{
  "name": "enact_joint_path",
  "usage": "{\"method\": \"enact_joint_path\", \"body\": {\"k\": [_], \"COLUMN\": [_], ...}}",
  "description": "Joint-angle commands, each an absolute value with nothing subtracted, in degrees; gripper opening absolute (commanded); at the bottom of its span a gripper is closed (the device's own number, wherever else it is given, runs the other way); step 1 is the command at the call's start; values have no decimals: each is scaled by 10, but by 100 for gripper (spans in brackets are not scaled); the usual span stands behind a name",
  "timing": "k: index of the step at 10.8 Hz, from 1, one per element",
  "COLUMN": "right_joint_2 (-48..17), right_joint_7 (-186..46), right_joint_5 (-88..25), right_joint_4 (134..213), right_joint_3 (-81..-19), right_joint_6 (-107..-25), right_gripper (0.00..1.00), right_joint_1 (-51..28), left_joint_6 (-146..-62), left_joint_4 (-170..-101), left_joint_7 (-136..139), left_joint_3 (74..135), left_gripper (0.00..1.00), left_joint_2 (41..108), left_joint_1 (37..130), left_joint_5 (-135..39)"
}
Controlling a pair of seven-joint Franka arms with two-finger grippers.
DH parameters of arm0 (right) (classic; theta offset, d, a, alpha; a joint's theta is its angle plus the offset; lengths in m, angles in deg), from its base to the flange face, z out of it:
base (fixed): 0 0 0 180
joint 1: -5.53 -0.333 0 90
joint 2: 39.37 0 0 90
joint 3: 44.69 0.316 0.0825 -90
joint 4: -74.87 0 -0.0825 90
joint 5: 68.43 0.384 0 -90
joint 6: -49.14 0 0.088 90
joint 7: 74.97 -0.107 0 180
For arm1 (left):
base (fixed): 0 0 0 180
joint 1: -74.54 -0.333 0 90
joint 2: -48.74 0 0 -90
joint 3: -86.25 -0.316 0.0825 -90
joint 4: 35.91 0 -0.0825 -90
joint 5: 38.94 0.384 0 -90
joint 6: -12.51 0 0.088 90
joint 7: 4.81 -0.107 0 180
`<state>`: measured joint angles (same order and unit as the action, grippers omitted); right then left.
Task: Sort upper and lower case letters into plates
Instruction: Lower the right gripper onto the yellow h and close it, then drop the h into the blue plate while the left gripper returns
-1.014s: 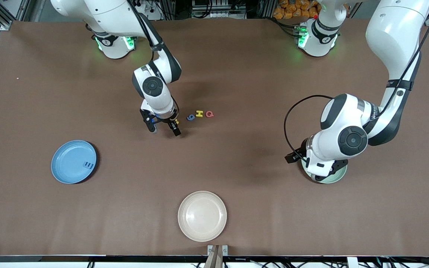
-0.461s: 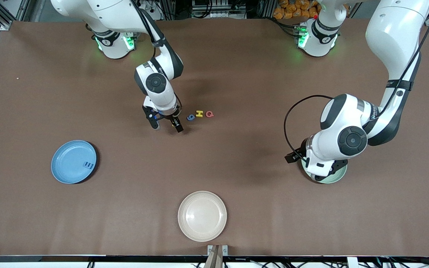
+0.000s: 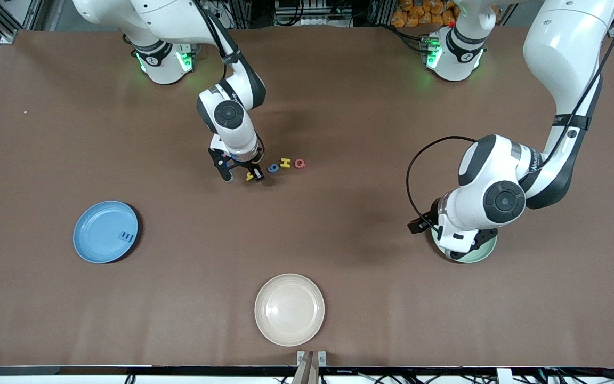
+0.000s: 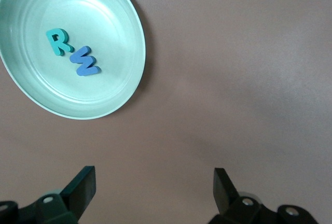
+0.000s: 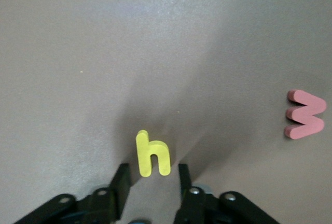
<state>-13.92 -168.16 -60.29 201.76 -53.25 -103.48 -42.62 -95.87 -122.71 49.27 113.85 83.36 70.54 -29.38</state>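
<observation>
Right gripper (image 3: 243, 176) is low over the table, its fingers narrowed on both sides of a small yellow letter h (image 5: 152, 155), though a real grip cannot be told; a pink letter (image 5: 305, 114) lies near it. Beside them, a blue g (image 3: 273, 168), a yellow H (image 3: 285, 162) and a red Q (image 3: 299, 164) lie in a row. Left gripper (image 4: 154, 187) waits wide open over the table beside the mint green plate (image 4: 122, 95) holding a teal R (image 4: 58, 42) and a blue letter (image 4: 84, 61), while the light blue plate (image 3: 99, 234) holds one dark blue letter (image 3: 126, 236).

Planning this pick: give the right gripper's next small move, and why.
Probably close the right gripper fully on the small yellow foam letter h. Its fingers flank the h at the table, slim gaps showing on both sides, so it looks not yet gripped. The left gripper waits open by the pale mint round plate.
</observation>
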Motion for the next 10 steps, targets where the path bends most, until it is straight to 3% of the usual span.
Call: {"method": "enact_joint_path", "body": {"k": [1,5,8,10], "right_joint_2": [-151,-189,-213,-205], "right_joint_7": [-1687,-1616,-1499,-1381], "right_joint_5": [-603,-606,-607,-607], "right_joint_4": [2039,2035,1981,1949], "right_joint_3": [-535,-566,-588,-595], "right_joint_6": [-1038,-1012,-892,-863], "right_gripper": [0,0,0,0], "right_joint_1": [-430,-411,-357,-289], "left_joint_6": [-952,-952,-952,-953], "left_joint_4": [-1227,-1227,-1227,-1227], "left_joint_7": [502,502,502,520], "left_joint_3": [1138,1138,1138,1138], "left_gripper": [100,100,100,100], "left_joint_2": [830,830,830,836], "left_joint_1": [707,712,714,723], "left_joint_5": [-300,-302,-302,-302]}}
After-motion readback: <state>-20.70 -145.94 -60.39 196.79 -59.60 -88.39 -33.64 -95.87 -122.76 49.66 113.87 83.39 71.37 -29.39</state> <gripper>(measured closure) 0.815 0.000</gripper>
